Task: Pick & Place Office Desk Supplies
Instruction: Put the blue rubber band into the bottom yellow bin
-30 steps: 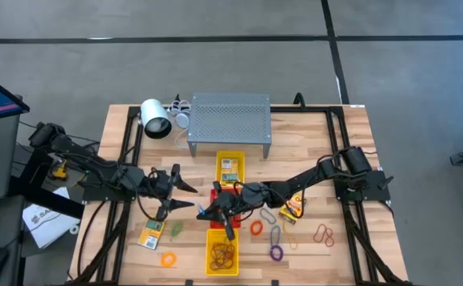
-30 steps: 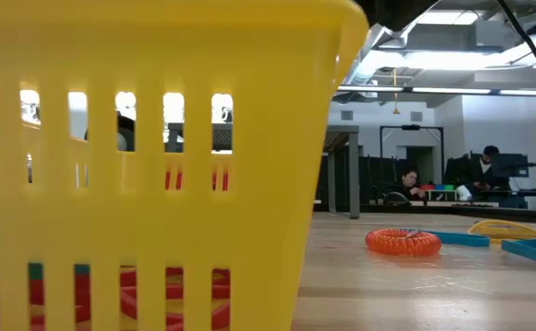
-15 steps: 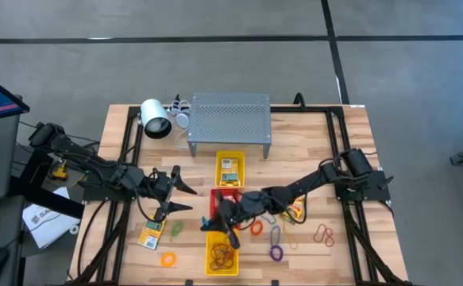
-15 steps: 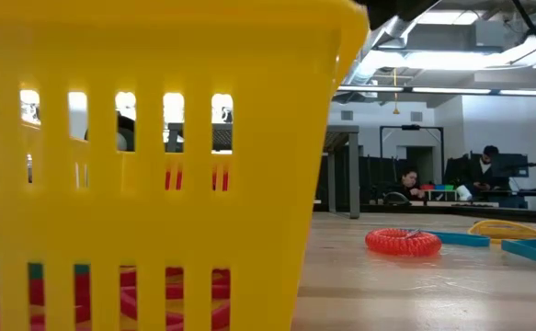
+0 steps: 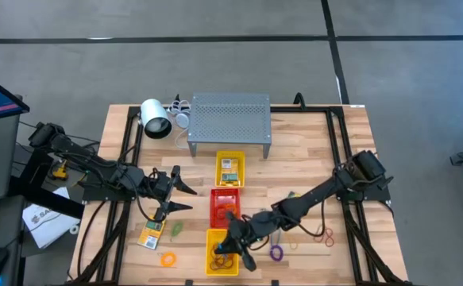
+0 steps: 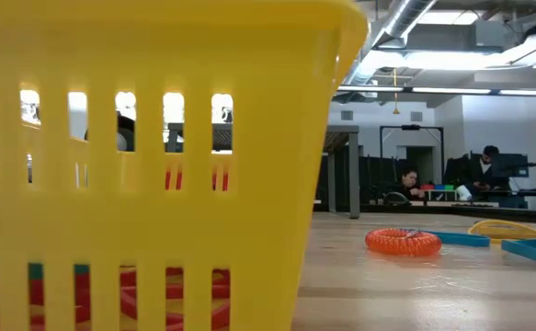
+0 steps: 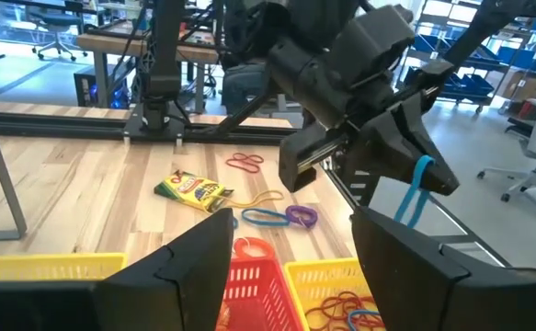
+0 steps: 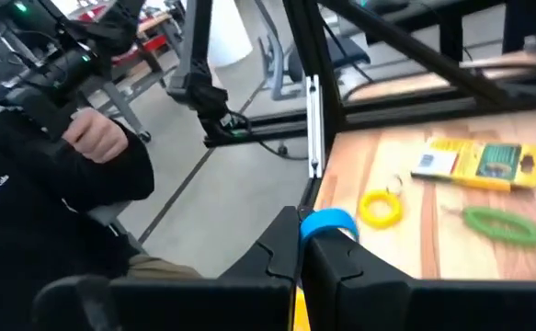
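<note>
We are holding a blue band (image 7: 416,190) pinched in the jaws of our right gripper (image 5: 233,248) over the near yellow tray (image 5: 212,262), where other bands are lying. Our left gripper (image 5: 175,193), jaws spread, is hovering left of the red tray (image 5: 216,200). A packet (image 5: 151,233) is lying left of the yellow tray.

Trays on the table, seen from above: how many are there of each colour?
Yellow trays: 2
Red tray: 1
Total: 3
</note>
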`<state>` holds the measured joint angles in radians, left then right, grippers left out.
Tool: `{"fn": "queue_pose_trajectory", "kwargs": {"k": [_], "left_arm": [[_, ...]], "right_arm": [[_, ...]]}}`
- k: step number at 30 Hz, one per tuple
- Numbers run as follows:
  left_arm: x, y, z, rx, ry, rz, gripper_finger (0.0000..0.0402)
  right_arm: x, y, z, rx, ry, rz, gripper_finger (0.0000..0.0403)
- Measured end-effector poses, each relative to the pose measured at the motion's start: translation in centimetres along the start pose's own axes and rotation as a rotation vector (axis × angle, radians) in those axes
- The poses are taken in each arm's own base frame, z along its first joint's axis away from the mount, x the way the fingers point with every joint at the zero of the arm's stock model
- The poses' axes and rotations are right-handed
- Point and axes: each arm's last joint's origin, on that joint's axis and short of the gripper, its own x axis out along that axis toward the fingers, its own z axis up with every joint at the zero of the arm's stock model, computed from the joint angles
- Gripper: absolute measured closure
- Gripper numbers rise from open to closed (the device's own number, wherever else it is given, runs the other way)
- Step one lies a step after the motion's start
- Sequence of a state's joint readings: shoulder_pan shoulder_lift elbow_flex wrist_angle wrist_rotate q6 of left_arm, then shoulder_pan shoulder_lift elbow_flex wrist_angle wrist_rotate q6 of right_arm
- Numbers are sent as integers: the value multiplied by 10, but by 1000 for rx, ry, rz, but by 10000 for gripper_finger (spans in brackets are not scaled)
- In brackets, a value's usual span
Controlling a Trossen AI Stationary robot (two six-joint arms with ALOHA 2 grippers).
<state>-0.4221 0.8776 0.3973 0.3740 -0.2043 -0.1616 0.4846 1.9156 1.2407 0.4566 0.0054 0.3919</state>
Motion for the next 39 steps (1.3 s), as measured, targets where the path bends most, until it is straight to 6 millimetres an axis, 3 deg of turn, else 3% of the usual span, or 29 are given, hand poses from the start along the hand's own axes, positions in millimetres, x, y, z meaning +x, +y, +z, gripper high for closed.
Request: {"fn": "queue_pose_trajectory", "kwargs": {"k": [4, 10, 26, 39], "left_arm": [[1, 0, -1, -7, 3, 0, 183], [4, 0, -5, -5, 28, 5, 183], [4, 0, -5, 6, 31, 5, 183], [4, 0, -7, 9, 44, 7, 183]], "right_arm": [[1, 6, -4, 11, 60, -75, 403], [3, 17, 4, -7, 108, -116, 403], [11, -1, -7, 26, 184, -181, 403], [52, -1, -21, 21, 455, -276, 403]]}}
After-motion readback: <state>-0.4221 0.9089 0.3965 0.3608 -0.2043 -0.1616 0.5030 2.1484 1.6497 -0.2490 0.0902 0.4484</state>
